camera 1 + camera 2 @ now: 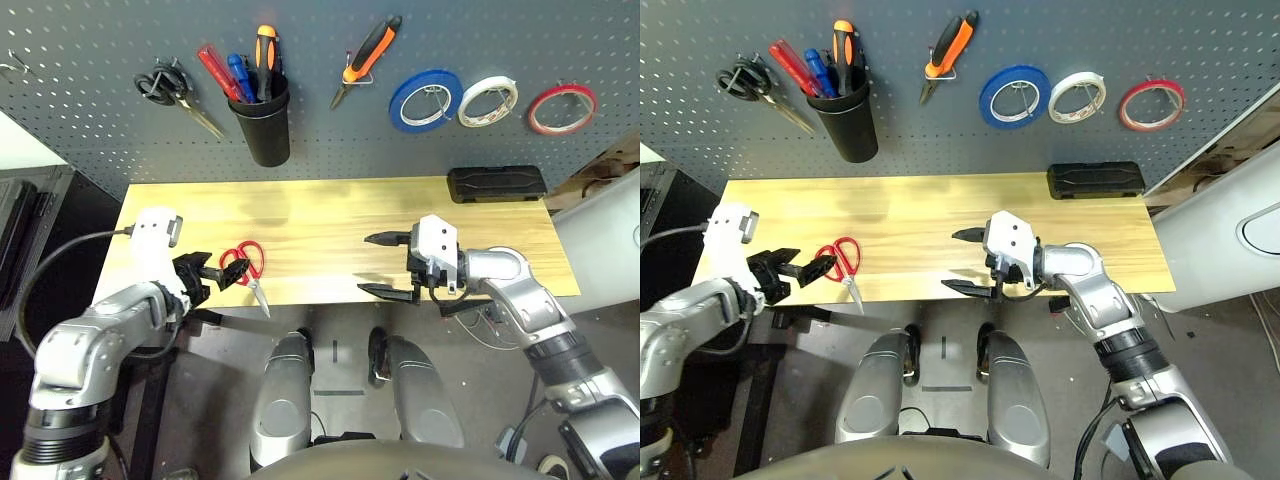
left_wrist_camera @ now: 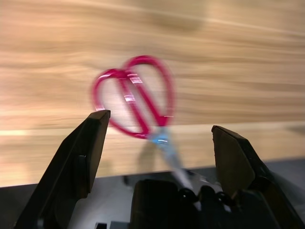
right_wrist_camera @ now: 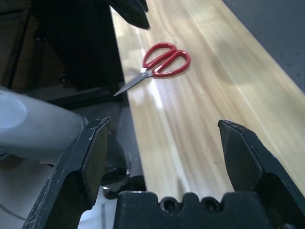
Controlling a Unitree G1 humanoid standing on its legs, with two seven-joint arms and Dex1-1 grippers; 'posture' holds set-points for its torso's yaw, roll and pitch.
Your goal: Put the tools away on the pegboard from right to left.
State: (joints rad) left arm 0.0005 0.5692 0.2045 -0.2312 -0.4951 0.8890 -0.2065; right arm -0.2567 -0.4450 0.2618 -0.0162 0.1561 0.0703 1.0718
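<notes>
A: Where are the red-handled scissors (image 1: 246, 268) now?

B: Flat on the bench (image 1: 330, 215), at its near edge toward the left end. The red loops rest on the wood and the blade tips stick out past the edge, toward the robot. Their long axis runs roughly from the pegboard (image 1: 90, 90) side back toward the robot, a bit slanted.

A: Which arm is closer to them?

B: The left pincer (image 1: 222, 275), clearly. It hovers well above the scissors' loops, slightly to their left, fingers spread wide with nothing between them. In its wrist view the loops lie straight ahead, between the two fingertips (image 2: 93, 138) but beyond them, not touching.

A: And the other one?

B: The right pincer (image 1: 385, 265) is well apart from the scissors, over the bench's near edge to their right, also spread wide and empty, pointing toward them.

A: So the next move?

B: I'd judge the left arm needs to reach down and close across the handles, crosswise to the long axis.
</notes>
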